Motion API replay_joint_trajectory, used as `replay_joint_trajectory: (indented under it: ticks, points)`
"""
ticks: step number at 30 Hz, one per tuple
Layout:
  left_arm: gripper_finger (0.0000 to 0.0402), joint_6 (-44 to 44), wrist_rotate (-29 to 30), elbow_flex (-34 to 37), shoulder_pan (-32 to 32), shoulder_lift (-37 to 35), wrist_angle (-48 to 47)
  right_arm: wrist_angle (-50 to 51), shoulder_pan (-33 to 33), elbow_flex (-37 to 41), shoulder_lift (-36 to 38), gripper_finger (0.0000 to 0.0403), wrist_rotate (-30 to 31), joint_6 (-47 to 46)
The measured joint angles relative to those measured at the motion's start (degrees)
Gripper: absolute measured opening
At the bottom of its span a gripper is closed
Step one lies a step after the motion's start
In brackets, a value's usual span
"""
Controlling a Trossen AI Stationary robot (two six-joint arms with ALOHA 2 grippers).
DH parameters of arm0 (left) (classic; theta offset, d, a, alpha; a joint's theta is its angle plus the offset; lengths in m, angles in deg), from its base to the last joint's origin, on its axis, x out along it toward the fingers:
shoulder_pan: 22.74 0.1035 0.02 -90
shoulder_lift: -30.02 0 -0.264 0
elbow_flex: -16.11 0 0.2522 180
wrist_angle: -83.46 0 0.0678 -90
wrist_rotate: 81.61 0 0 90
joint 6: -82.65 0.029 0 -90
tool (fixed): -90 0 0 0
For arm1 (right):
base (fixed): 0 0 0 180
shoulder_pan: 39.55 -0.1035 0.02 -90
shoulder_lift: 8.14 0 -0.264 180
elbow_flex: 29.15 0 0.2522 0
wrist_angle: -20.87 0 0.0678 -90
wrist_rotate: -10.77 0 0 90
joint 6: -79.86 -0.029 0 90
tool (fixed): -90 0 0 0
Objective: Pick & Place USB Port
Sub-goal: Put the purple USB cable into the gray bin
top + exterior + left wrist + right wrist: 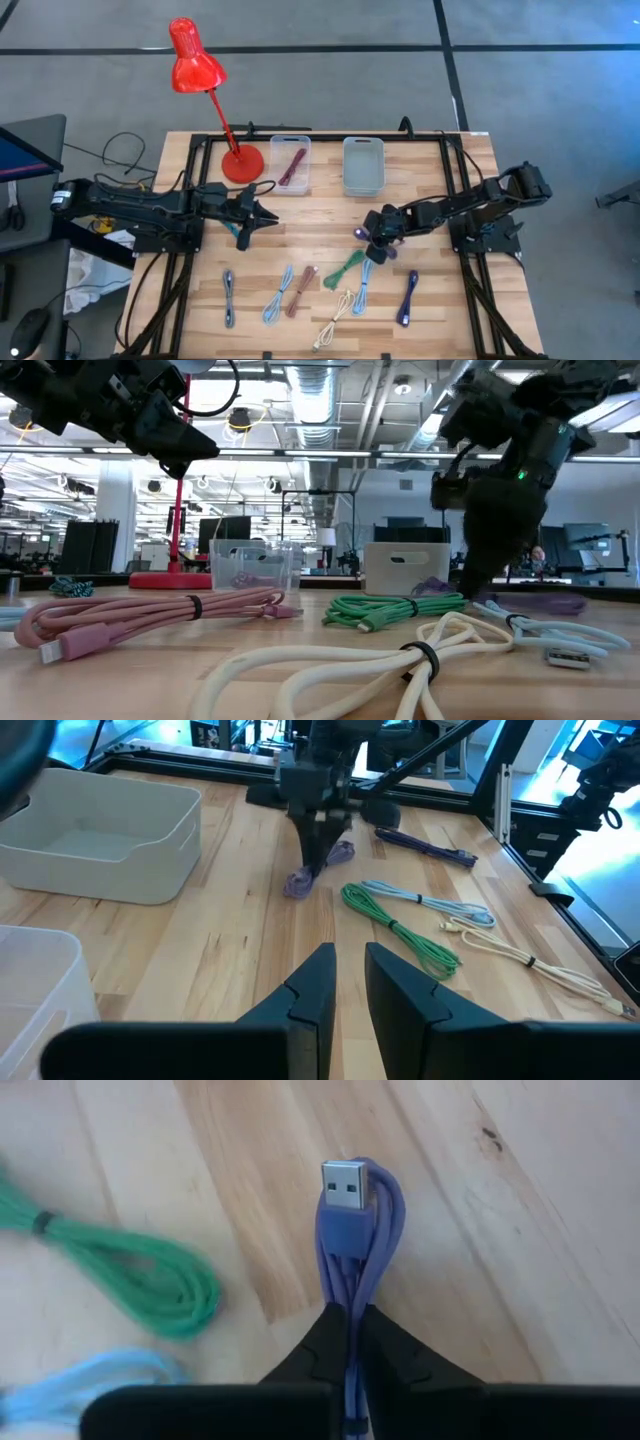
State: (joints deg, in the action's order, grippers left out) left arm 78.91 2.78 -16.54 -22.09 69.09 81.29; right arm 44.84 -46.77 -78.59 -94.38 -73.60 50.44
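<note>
My right pincer [349, 1325] is clamped on a bundled purple USB cable [358, 1230], its soft rubbery strands folded into a tight loop with the square metal plug poking out past my fingertips. I hold it near the middle of the pale, grained wooden worktop [430, 330], my right arm reaching in low from the right edge with the wrist tipped down. Whether the bundle still touches the boards, I cannot tell.

My left pincer [345, 985] hangs above the worktop nearer the left edge, fingers drawn narrow and gripping nothing.

Toward the far edge stand two boxes: a clear plastic bin [290, 165] with a dark red cable [293, 166] lying in it, and beside it a grey bin [363, 165] whose contents I cannot make out. A glossy red desk lamp [195, 60] stands by the clear bin.

Along the near edge lie more coiled cables: green [344, 268], pale blue [277, 296], cream [335, 318], pink [150, 615] and a darker purple one [408, 298].
</note>
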Motion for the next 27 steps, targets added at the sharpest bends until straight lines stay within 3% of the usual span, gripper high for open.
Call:
replay_joint_trajectory:
  ticks: [13, 19, 27]
  points:
    - [0.0057, 0.01, -0.01, 0.0, 0.02, 0.04, -0.02, 11.32, 4.6, -9.73, 11.64, 0.0002, 7.09, 12.91]
    - [0.0057, 0.01, 0.0, 0.0, 0.02, 0.04, 0.0, 11.21, 10.02, -12.0, 14.67, 0.0001, 9.94, 19.34]
    - [0.0057, 0.01, 0.0, 0.0, 0.02, 0.04, 0.0, 4.41, 19.05, -12.41, 15.6, 0.0, 9.41, 26.57]
